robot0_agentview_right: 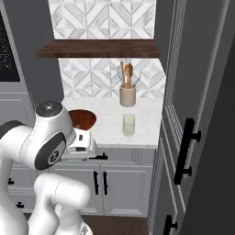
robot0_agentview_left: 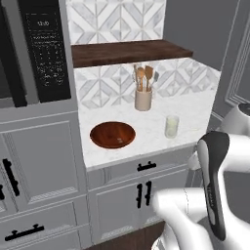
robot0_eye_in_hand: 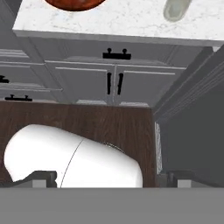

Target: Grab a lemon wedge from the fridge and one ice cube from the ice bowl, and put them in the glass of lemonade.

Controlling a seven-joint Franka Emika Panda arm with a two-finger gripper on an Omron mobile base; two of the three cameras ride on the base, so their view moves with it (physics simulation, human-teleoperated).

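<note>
We note the ice bowl on the white marble counter, left of the glass of lemonade; the two stand apart, both toward the counter's front edge. A beige utensil crock with wooden spoons stands behind them near the tiled backsplash, under a dark wood shelf. In the hand view we look down at the wood floor and the grey base cabinets, with the bowl's rim and the glass at the top edge. The gripper's jaws stand fully released, holding nothing
</note>
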